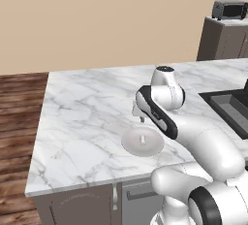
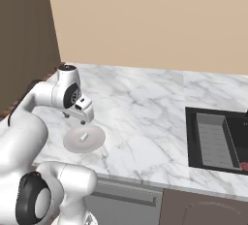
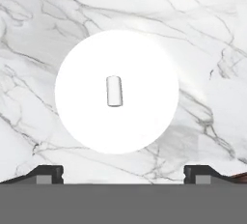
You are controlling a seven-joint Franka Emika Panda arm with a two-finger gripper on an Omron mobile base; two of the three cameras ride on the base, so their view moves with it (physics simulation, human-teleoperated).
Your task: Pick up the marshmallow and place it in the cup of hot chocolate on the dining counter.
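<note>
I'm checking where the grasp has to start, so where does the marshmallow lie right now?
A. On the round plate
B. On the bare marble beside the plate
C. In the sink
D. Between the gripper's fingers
A: the marshmallow lies on its side near the middle of the round plate on the dining counter, with the open gripper above and apart from it.

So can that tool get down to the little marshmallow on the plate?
Probably yes. The tool hangs open right above the marshmallow, which lies alone in the middle of the plate, with nothing between them.
</note>
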